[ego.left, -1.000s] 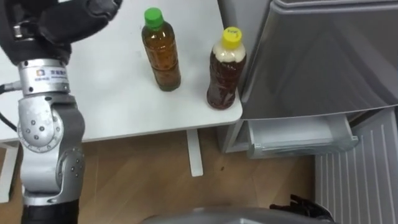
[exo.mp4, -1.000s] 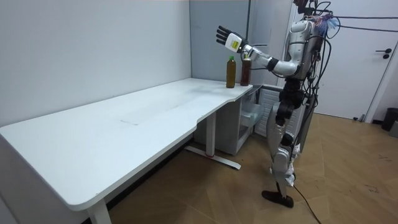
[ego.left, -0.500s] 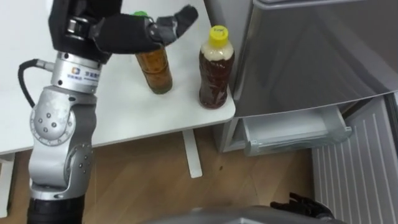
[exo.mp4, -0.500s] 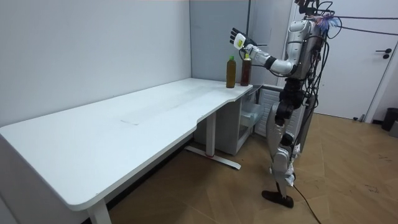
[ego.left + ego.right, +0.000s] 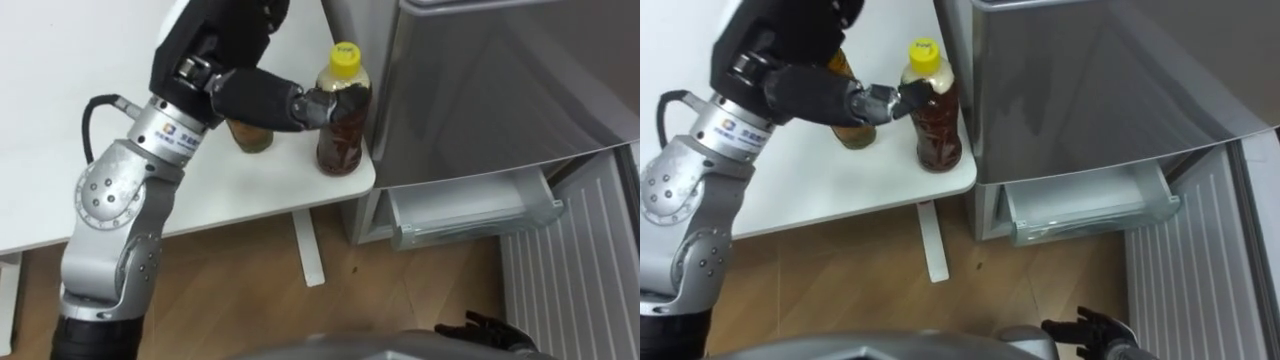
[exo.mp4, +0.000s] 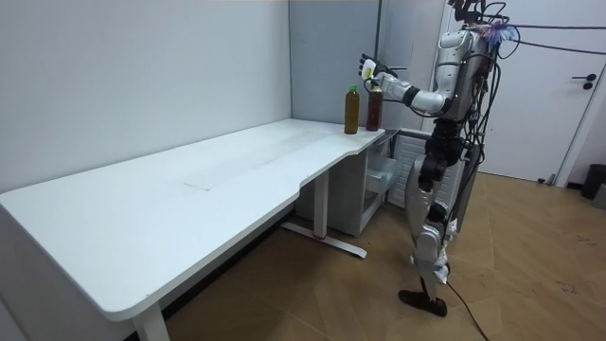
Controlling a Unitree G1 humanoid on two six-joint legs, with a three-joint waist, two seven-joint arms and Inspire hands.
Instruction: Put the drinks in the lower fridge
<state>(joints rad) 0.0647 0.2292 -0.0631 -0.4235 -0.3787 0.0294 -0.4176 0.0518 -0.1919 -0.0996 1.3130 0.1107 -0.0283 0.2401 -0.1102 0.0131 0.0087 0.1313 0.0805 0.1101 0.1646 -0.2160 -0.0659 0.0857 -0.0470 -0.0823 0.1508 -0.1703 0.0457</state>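
White table [image 5: 200, 190] beside the fridge [image 5: 500, 90]. Swung down from its raised pose, left robot hand [image 5: 255, 95] now against the yellow-capped bottle [image 5: 345, 135] at the table corner; hand open. Green-capped bottle [image 6: 351, 109] just beside. Right robot hand [image 5: 1085, 328] low, idle. Grasp likely next; lower drawer [image 5: 470, 215] exposed.

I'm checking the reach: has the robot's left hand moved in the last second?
Yes. The left hand has shifted toward the room view's right, from left of the green-capped brown drink bottle to the yellow-capped brown drink bottle.
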